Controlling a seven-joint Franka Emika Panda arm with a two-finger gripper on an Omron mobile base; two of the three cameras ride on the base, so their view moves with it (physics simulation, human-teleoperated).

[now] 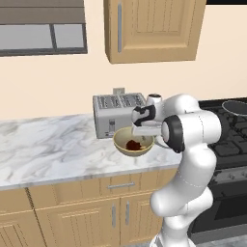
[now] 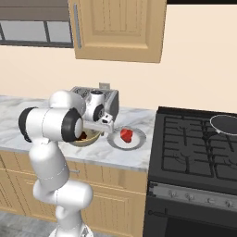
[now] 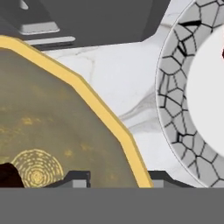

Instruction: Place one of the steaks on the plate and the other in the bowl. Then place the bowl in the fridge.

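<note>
The tan-yellow bowl [image 1: 133, 142] [image 2: 88, 138] [image 3: 52, 122] stands on the marble counter in front of a toaster. The dark reddish-brown steak [image 1: 132, 144] [image 3: 6, 175] lies inside it. To its right, the bright red steak [image 2: 126, 134] rests on the silvery plate [image 2: 139, 139] [image 3: 175, 87]. My gripper [image 1: 144, 132] [image 2: 103, 130] [image 3: 118, 178] points down over the bowl's right rim. One of its fingertips [image 3: 76, 178] is inside the bowl and the other is outside, between bowl and plate. Whether they press on the rim is unclear. The fridge is out of view.
A steel toaster [image 1: 113, 113] [image 2: 111, 99] stands right behind the bowl against the wall. The black stove [image 1: 231, 130] [image 2: 199, 139] adjoins the counter on the right, with a grey pan [image 2: 224, 124] on a rear burner. A wall cabinet [image 1: 152, 29] hangs overhead.
</note>
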